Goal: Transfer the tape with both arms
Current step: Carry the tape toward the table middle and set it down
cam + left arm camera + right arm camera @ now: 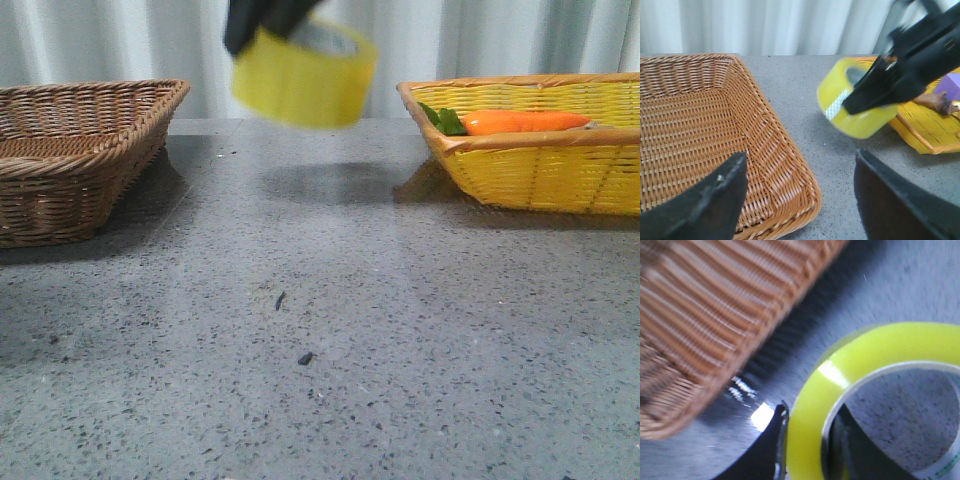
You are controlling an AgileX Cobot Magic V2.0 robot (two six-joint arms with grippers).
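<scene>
The tape point(305, 85), a wide yellow roll with a white core, hangs in the air above the back middle of the table. My right gripper point(262, 25) is shut on its wall, one finger outside and one inside the core. The right wrist view shows the tape point(865, 360) clamped in that gripper point(807, 440). In the left wrist view the tape point(857, 107), with its white-green strip, is held by the right gripper point(875, 92) beyond my left gripper point(801, 157). The left gripper is open and empty over the near corner of the brown basket point(700, 130).
The brown wicker basket point(70, 150) stands at the left and also shows in the right wrist view point(705, 315). A yellow basket point(540, 160) at the right holds an orange carrot point(520, 122) with green leaves. Grey speckled table between them.
</scene>
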